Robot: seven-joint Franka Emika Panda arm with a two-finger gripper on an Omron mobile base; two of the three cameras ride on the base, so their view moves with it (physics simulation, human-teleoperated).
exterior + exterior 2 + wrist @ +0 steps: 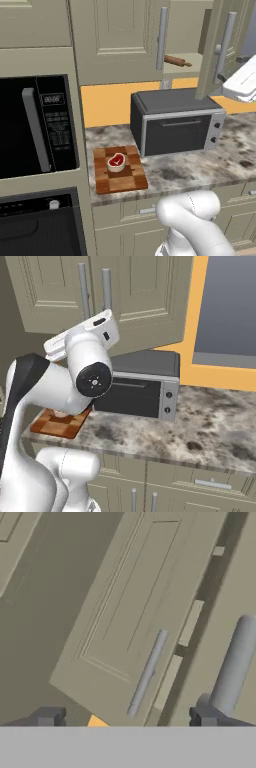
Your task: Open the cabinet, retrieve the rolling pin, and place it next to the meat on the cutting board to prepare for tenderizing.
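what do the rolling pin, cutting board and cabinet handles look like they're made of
Rolling pin: looks like wood, plain matte brown with knobbed ends, lying in the opened cabinet.
Cutting board: wood, judging by its checkered light and dark brown blocks, under the meat.
Cabinet handles: probably brushed metal, smooth silver-grey bars with soft highlights; being rendered, painted plastic can't be ruled out.

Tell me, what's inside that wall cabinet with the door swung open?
Inside the cabinet, on its shelf, lies a rolling pin, seen in the gap between the shut door and the open door. The open door covers the rest of the shelf, so anything further right cannot be seen.
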